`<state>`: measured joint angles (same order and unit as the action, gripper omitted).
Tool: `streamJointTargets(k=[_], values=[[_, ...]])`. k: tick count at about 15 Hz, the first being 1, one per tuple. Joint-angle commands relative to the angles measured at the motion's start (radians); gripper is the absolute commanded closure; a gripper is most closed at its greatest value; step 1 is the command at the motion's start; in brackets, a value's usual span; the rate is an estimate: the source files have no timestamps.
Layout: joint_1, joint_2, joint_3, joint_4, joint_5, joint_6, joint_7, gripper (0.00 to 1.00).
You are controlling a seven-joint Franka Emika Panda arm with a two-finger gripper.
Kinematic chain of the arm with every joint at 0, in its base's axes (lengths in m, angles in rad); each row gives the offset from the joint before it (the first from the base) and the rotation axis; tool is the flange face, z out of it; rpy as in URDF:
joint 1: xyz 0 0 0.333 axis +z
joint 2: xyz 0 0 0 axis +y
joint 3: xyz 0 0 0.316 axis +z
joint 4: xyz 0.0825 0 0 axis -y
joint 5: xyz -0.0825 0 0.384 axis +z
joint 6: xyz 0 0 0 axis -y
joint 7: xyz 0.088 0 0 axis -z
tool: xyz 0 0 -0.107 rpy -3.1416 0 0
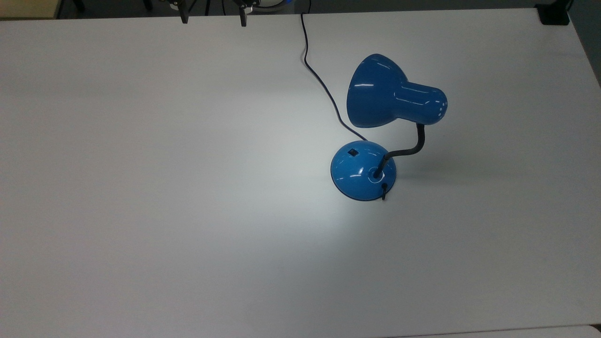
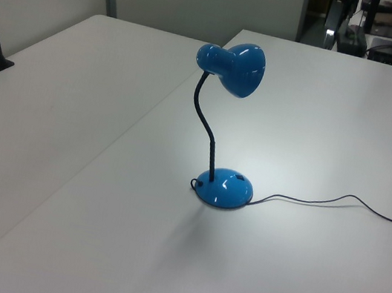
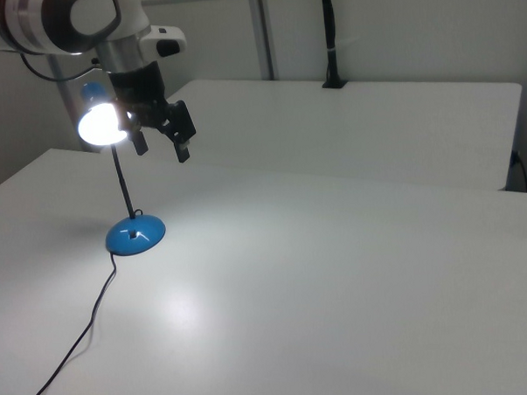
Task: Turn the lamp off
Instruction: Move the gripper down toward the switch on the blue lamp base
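Observation:
The lamp stands on the white table (image 1: 141, 188), lit, casting a bright pool on the tabletop. Its blue shade (image 1: 385, 94) hangs on a black gooseneck (image 1: 413, 148) above the round blue base (image 1: 357, 176), which carries a small black switch (image 1: 352, 151). In the right view the shade's mouth (image 3: 98, 124) glows above the base (image 3: 136, 235). The left view has the shade (image 2: 232, 66) and the base (image 2: 224, 189). My gripper (image 1: 213, 18) is open at the top view's upper edge, far up-left of the lamp. In the right view the gripper (image 3: 160, 142) hangs high beside the shade, holding nothing.
The black cord (image 1: 324, 84) runs from the base to the table's far edge in the top view. A second white table (image 2: 54, 93) adjoins this one. A black clamped post (image 3: 329, 37) stands at its far edge, and a black clamp (image 1: 554, 14) sits at a corner.

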<state>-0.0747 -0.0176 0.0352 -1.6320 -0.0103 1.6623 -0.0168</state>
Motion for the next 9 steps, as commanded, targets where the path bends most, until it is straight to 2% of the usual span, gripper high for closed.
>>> streamJointTargets(k=[1, 9], values=[[0.006, 0.001, 0.003, 0.001, -0.002, -0.021, 0.001, 0.0], [0.006, -0.001, 0.003, 0.0, 0.0, -0.022, -0.008, 0.0]])
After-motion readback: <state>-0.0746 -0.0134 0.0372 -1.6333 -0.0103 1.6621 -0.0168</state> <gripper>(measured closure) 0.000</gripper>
